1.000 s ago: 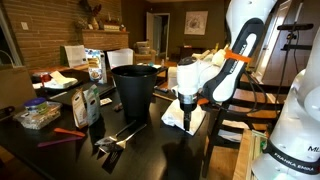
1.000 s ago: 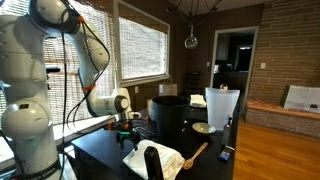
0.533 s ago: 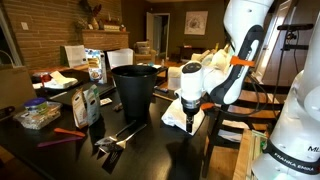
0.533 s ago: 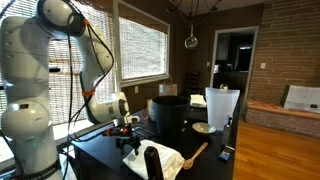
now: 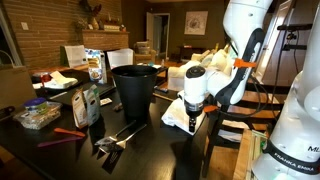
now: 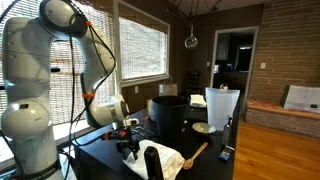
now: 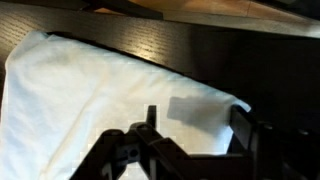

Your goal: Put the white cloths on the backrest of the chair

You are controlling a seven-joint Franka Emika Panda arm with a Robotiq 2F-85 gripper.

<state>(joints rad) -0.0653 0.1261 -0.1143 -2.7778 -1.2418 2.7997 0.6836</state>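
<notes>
The white cloth [image 7: 100, 90] is seen bunched at the worktop [image 5: 150, 150] edge, with the fingers [image 7: 247, 128] spread just above it, nothing pinched. Only one fold could be caught, or the cloth dragged off the glossy dark surface. A black bin [image 5: 135, 88] is crowded close; brick walls and blinded windows are noted

Two exterior cameras sit near table height, well back from the black bin [image 5: 135, 88], facing it from opposite sides. My wrist camera looks down, very close, at the white cloth [image 7: 100, 95] just beside the bin. All three views share that cloth.
</notes>
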